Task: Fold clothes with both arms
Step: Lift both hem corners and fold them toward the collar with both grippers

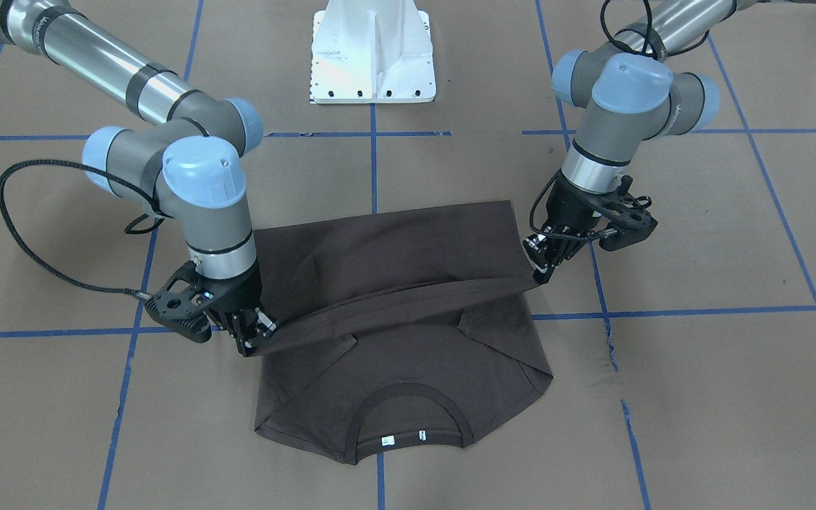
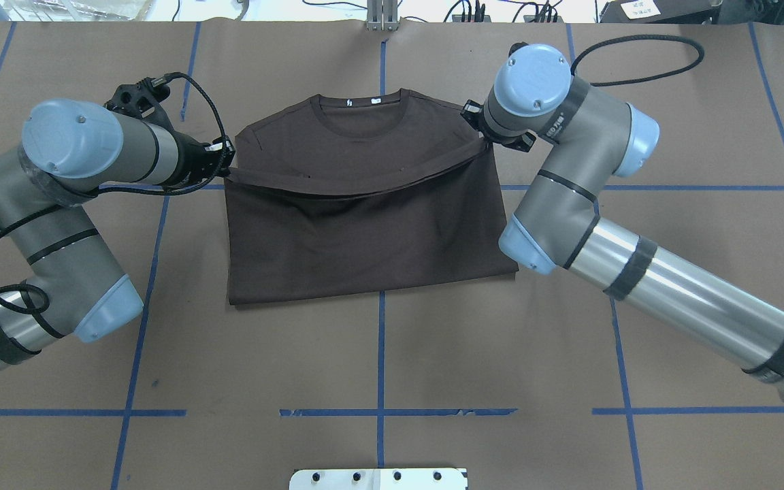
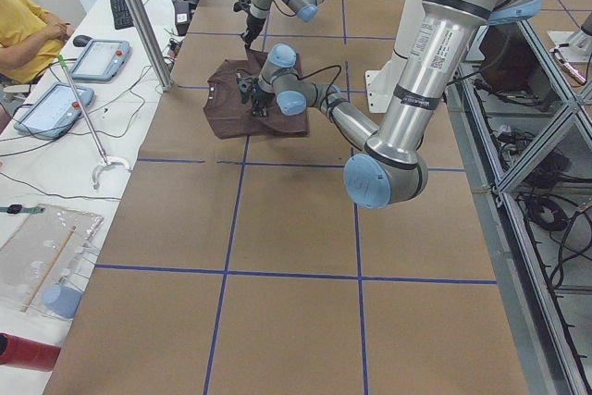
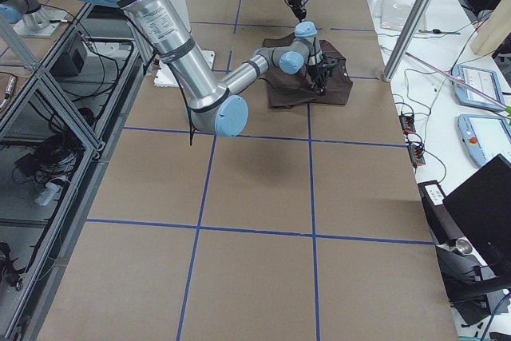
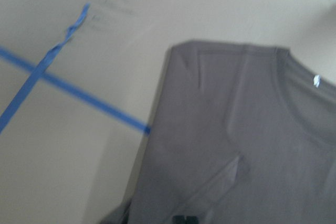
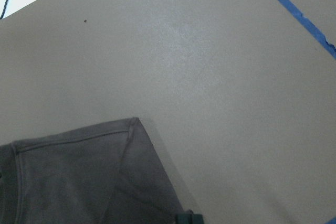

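Dark brown T-shirt (image 1: 394,248) lies mid-table (image 1: 698,411), collar (image 1: 408,414) on the side away from the robot. Lower half is folded up. Left gripper (image 1: 544,269) and right gripper (image 1: 256,340) are both clenched on the folded edge, 1 at each side. The edge sags between them, across the chest.

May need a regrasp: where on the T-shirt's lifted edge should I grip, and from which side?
At its two end corners, each from the outer side, as the left gripper and right gripper do: the lifted edge sags mid-span between them.
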You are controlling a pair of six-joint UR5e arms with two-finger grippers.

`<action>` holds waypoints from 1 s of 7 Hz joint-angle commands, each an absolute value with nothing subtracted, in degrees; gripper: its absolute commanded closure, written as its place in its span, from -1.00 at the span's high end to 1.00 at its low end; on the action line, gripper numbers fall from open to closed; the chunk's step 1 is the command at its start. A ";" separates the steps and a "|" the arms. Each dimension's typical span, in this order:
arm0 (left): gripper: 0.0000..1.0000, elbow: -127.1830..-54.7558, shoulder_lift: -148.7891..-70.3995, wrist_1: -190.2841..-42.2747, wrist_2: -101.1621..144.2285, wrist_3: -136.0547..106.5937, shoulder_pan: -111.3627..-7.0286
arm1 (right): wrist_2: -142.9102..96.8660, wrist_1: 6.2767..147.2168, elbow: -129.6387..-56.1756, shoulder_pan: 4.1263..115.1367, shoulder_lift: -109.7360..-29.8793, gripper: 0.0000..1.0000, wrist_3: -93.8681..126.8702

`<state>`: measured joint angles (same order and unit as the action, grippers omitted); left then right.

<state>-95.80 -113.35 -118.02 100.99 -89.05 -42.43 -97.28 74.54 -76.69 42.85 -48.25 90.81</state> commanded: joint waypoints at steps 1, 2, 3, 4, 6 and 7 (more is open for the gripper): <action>-1.00 -92.30 -113.38 -120.04 100.90 -86.66 -43.07 | -97.65 74.36 -71.99 43.42 -45.36 -1.00 89.83; -1.00 -90.37 -113.38 -122.06 100.81 -86.66 -43.07 | -97.56 74.36 -70.76 43.50 -44.83 -1.00 88.87; -1.00 -88.35 -113.47 -124.52 100.81 -86.66 -43.15 | -97.56 74.36 -68.92 43.94 -43.52 -1.00 87.55; -1.00 -86.76 -113.73 -125.24 100.81 -86.14 -43.76 | -97.47 74.36 -67.08 44.12 -42.46 -1.00 87.37; -1.00 -84.65 -115.56 -125.60 100.81 -85.43 -44.47 | -97.12 74.36 -66.36 44.30 -42.28 -1.00 85.61; -1.00 -84.29 -116.10 -125.60 100.81 -85.43 -44.47 | -97.03 74.36 -66.01 44.30 -42.19 -1.00 85.61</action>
<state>-85.09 -115.26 -125.51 100.79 -85.54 -44.31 -97.17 74.36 -66.51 44.24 -42.36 85.90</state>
